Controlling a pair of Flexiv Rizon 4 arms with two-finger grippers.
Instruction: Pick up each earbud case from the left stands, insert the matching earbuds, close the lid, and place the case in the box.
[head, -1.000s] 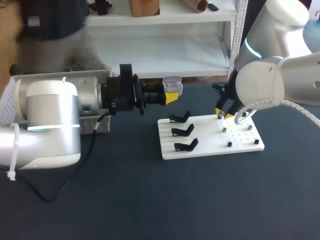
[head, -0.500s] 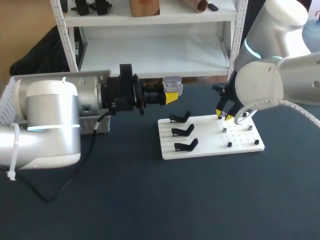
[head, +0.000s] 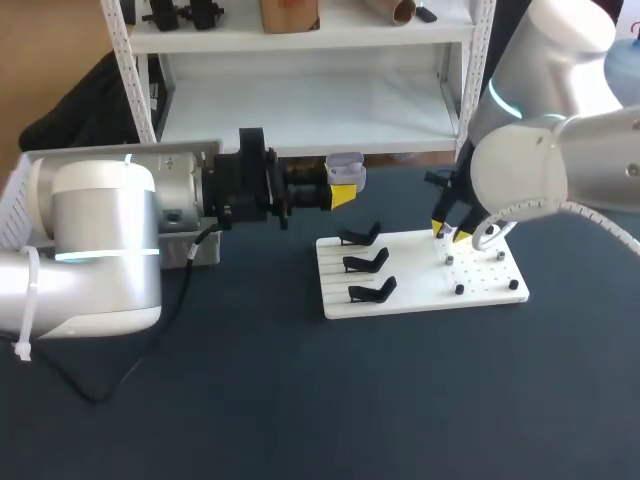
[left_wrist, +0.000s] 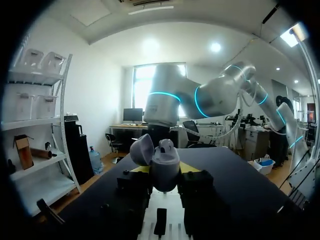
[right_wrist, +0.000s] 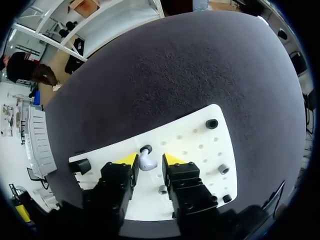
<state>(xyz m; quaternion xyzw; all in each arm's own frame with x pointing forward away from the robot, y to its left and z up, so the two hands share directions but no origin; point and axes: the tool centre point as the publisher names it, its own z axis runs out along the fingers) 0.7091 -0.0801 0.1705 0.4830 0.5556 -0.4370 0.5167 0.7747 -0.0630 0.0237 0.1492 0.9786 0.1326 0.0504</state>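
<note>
Earbud case (head: 345, 166), pale grey, is in the upper middle of the head view, off the table (head: 300, 400) and above and to the left of the white board (head: 420, 298). The left gripper (head: 341, 193) has it clamped between its two yellow-tipped fingers. In the left wrist view the case (left_wrist: 165, 167) fills the gap between those fingers, touched from both sides, and its lid (left_wrist: 142, 149) is swung open.

At the far left edge of the head view a white slatted box (head: 12, 210) shows behind the left arm (head: 100, 240), which runs level from the left side toward the middle.

Right of centre the board lies flat on the dark table. Three black stands (head: 365, 262) are lined up in a column on its left half. Its right half carries rows of small holes and a few pegs.

The right gripper (head: 450, 232) comes in from the upper right and points down at the upper right part of the board. In the right wrist view this gripper (right_wrist: 149, 159) is partly open, its fingers standing on either side of a pale earbud (right_wrist: 146, 162) on the board. A narrow gap shows beside the earbud, so the fingers have not closed on it. A black ring peg (right_wrist: 146, 149) is just ahead of the earbud, and another black peg (right_wrist: 211, 123) is farther off near the board's corner.
</note>
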